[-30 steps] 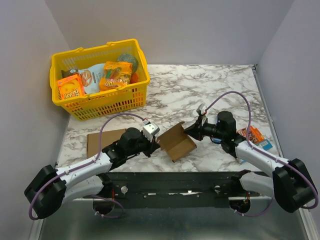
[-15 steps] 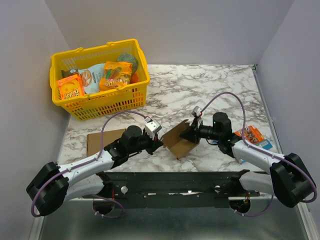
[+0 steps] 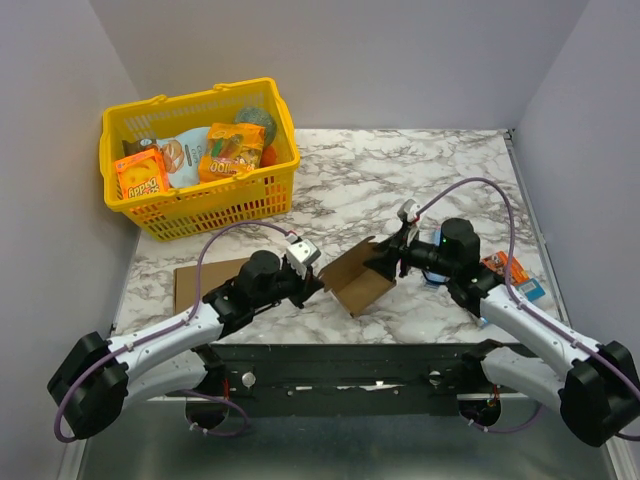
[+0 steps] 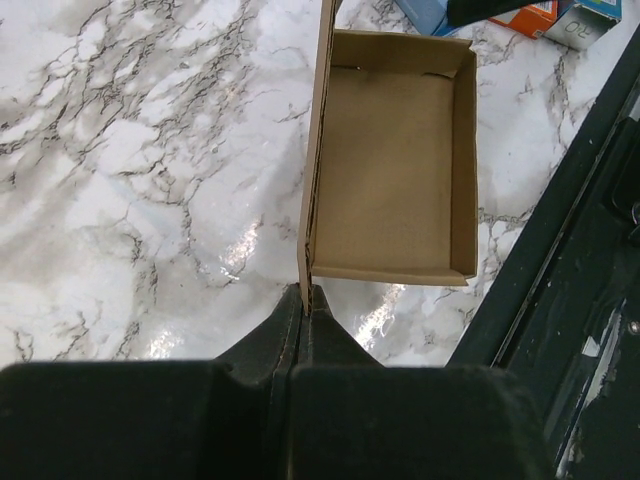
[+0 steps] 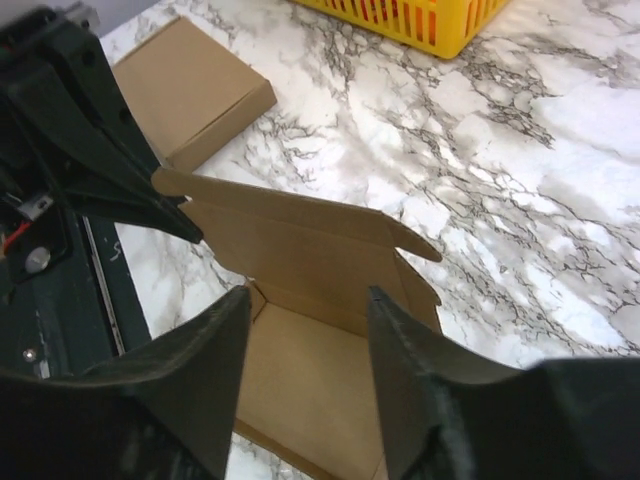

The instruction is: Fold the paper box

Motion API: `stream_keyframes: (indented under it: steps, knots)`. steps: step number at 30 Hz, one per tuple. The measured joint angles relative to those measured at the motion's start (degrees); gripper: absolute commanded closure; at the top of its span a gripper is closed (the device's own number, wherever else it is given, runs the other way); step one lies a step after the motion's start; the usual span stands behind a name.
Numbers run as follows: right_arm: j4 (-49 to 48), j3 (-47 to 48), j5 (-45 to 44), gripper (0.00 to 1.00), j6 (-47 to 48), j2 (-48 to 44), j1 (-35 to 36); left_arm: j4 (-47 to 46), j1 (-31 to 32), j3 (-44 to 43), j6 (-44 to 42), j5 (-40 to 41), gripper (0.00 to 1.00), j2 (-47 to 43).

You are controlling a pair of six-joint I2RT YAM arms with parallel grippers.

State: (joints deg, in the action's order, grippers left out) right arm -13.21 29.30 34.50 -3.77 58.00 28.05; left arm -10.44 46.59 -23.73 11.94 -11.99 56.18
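**Q:** Overhead view: where is the paper box [image 3: 358,282]?

**A:** It is held above the marble table [image 3: 450,170], nearer the arm bases than the yellow basket [image 3: 215,205] and off to the basket's right. The left gripper [image 3: 318,285] meets its left end and the right gripper [image 3: 385,262] its right end. A flat cardboard rectangle [image 3: 190,285] lies nearer than the basket, below its left half.

**Q:** Left wrist view: what does the grip look like?

**A:** The left gripper [image 4: 306,295] is pinched tight on the bottom edge of the upright side flap, with the jaws meeting on the card. The paper box [image 4: 400,170] shows as an open tray, hollow side up (the basket is out of this view).

**Q:** Right wrist view?

**A:** The right gripper [image 5: 307,292] stands moderately wide. Its fingers [image 5: 215,370] straddle the near side of the paper box [image 5: 300,250] and clamp nothing. The raised flap with its notched tab stands beyond them, on the yellow basket's [image 5: 430,20] side. The left gripper [image 5: 165,205] holds that flap's far corner, and the flat cardboard rectangle [image 5: 195,90] lies to the basket's left.
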Motion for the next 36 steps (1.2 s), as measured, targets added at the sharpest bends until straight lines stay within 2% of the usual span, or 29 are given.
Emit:
stream_keyframes:
  steps: [1, 4, 10, 19, 33, 36]
  knots:
    - [1.09, 0.92, -0.28, 0.32, -0.02, -0.39, -0.04, 0.22, 0.0, -0.02, 0.09, 0.2, 1.0, -0.04]
    - [4.17, 3.61, -0.94, 0.29, -0.33, -1.27, -0.07, 1.79, -0.04, -0.22, 1.03, 0.85, 1.0, -0.42]
    - [9.94, 5.68, -2.4, 0.29, -0.68, -3.23, -0.07, 3.69, -0.13, -0.28, 3.67, -0.63, 1.0, -4.37]
    - [17.44, 8.28, -1.62, 0.38, 0.46, -3.08, -0.33, 6.34, -0.13, -2.38, 6.97, -4.59, 1.0, -6.4]
    - [23.23, 12.52, -5.75, 0.36, 4.26, -5.25, -1.14, 9.7, -0.15, -2.97, 8.48, -5.68, 1.0, -6.49]
    - [23.82, 14.34, -5.73, 0.38, 5.18, -3.98, -1.7, 9.97, -0.15, -2.97, 8.55, -5.68, 1.0, -6.49]
